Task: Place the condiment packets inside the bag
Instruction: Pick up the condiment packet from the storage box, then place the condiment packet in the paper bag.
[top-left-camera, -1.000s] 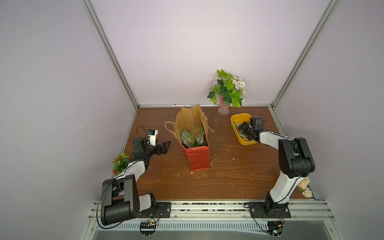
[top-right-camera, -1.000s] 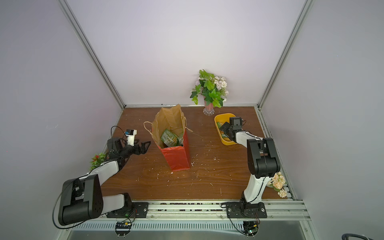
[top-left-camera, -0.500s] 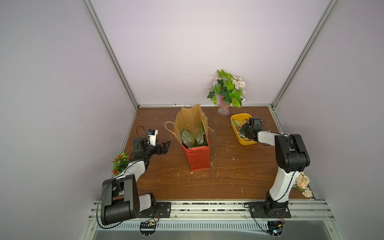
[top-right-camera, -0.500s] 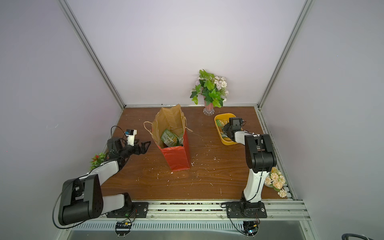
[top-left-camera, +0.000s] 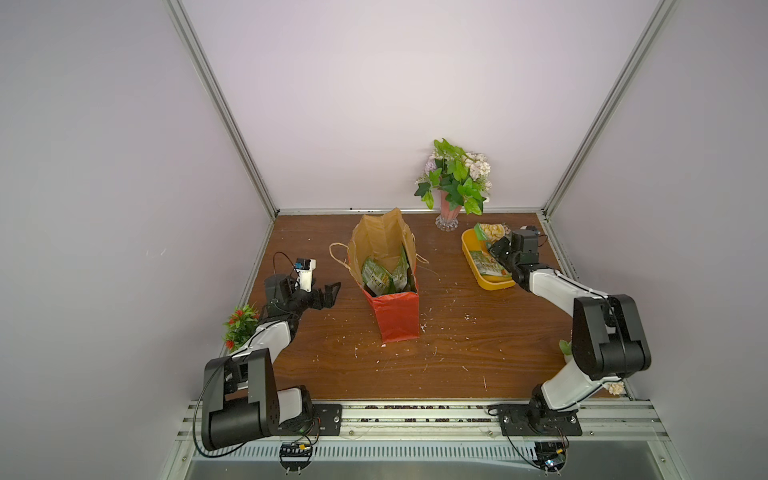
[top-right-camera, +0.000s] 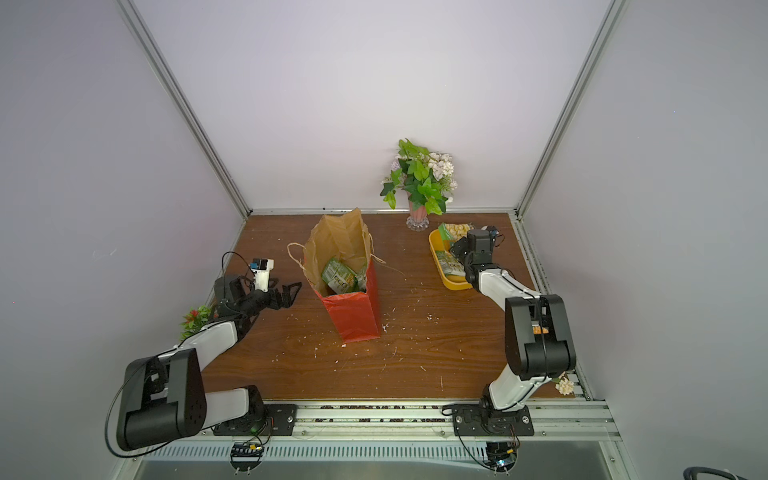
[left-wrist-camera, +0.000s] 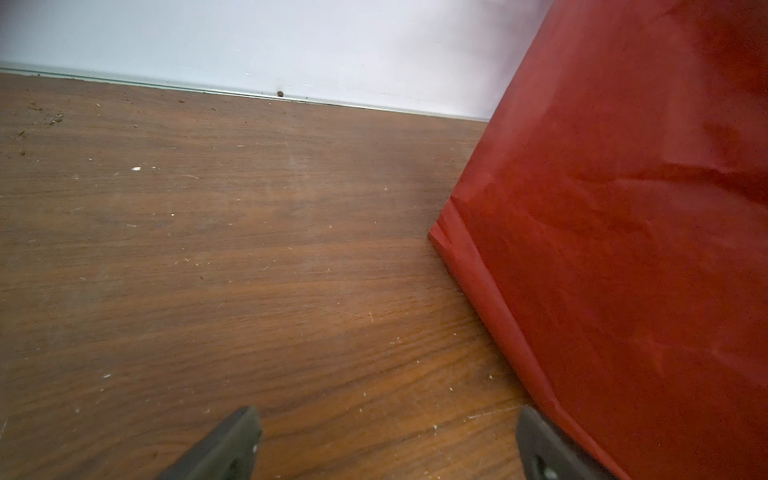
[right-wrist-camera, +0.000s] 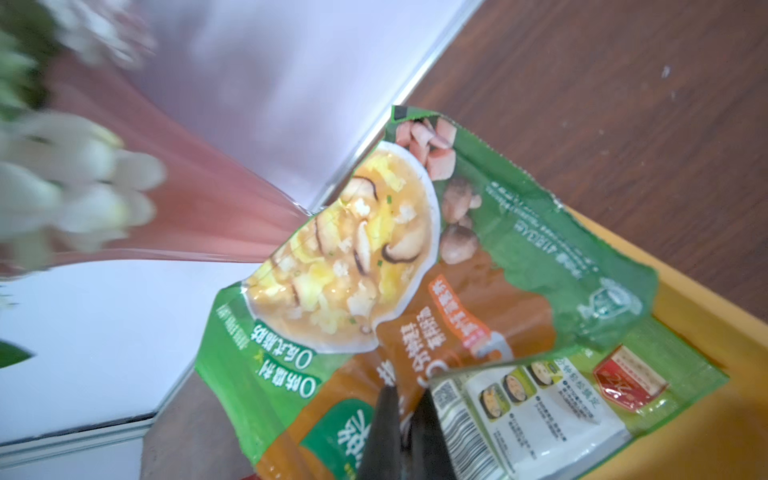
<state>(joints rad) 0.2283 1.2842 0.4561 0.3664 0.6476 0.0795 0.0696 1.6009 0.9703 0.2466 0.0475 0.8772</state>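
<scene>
The right end effector (right-wrist-camera: 405, 401) is pinched shut on a large green soup packet (right-wrist-camera: 374, 249) above the yellow tub (top-left-camera: 494, 284), where another packet (top-left-camera: 490, 266) lies. More packets (top-left-camera: 376, 280) sit inside the upright red bag (top-left-camera: 395, 316) mid-worktop (top-left-camera: 457, 353). The left end effector (top-left-camera: 330, 293) gapes wide and empty beside the bag.

We see a lab test booth: plain pale walls (top-left-camera: 374, 104), aluminium corner posts (top-left-camera: 224, 112), and two robot arms (top-left-camera: 602, 345) bolted to a metal rail (top-left-camera: 415, 419) at the front of a wooden table (top-left-camera: 457, 353).
</scene>
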